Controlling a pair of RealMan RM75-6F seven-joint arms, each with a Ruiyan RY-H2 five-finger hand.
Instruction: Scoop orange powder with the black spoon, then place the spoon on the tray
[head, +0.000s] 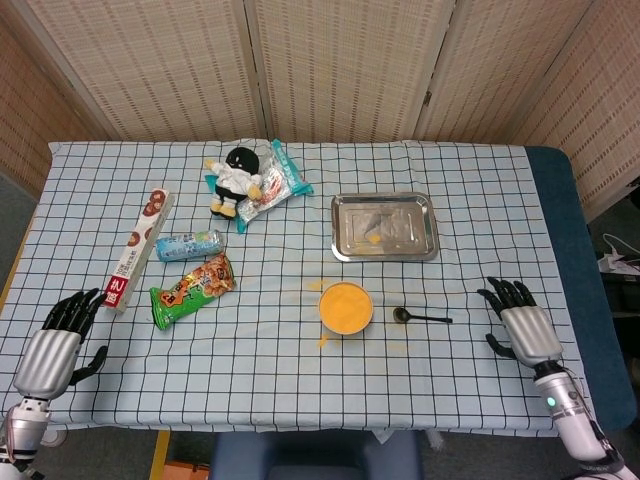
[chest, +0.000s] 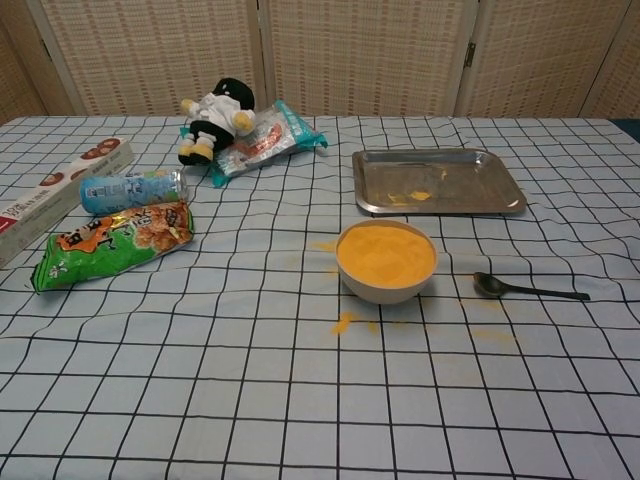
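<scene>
Slim black spoon (head: 421, 317), bowl empty

Bright, even – sharp (soft shadows)

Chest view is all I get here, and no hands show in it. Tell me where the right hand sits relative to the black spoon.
Observer: In the head view the right hand is above the cloth to the right of the black spoon, past the handle's end, not touching it.
Operator: Give me its fingers.
Observer: Spread apart, holding nothing.
Operator: Now the left hand.
Observer: The left hand is at the table's near left corner, fingers apart, empty, below the long box.
Operator: Confirm the spoon's direction from above.
Observer: Its bowl end points toward the bowl of orange powder; the handle points toward the right hand.
</scene>
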